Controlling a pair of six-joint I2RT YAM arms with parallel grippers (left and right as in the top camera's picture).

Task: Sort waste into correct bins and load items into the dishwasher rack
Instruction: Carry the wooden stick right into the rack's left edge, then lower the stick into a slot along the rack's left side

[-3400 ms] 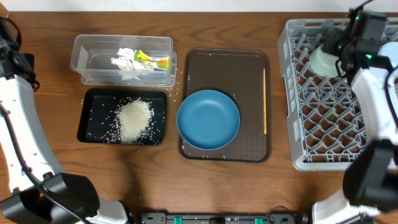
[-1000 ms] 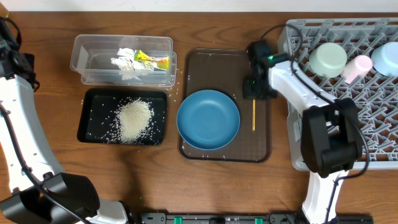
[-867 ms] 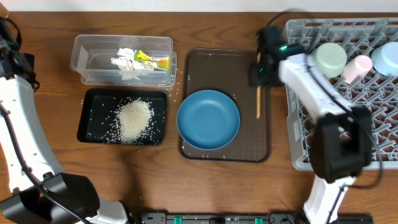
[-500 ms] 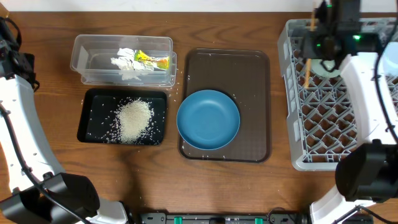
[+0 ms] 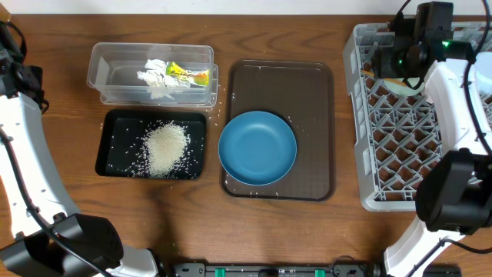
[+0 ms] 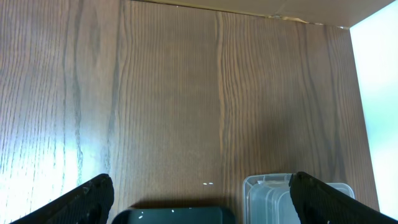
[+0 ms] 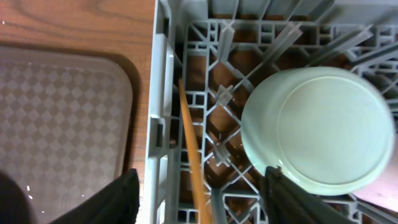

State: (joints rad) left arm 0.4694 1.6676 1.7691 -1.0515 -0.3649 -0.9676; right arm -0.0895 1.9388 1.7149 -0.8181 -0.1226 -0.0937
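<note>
left fingers (image 6: pixel 87 196): spread, empty, over table's far-left part | blue dish (image 5: pixel 257 147): on brown tray (image 5: pixel 315 85), likely rigid, slick, weighty; grip rim | chopstick (image 7: pixel 191 137): lying in rack (image 7: pixel 163 74), light, stiff | right fingers (image 7: pixel 118 199): spread, astride it, not pinching

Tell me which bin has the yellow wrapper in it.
The clear plastic tub: the wrapper and white tissue lie inside it. The black tray holds only rice.

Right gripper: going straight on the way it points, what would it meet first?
Probably the thin wooden chopstick lying in the grey plastic lattice rack, centred between the fingers of the open right gripper; depth is unclear. The mint-green bowl sits off to one side.
</note>
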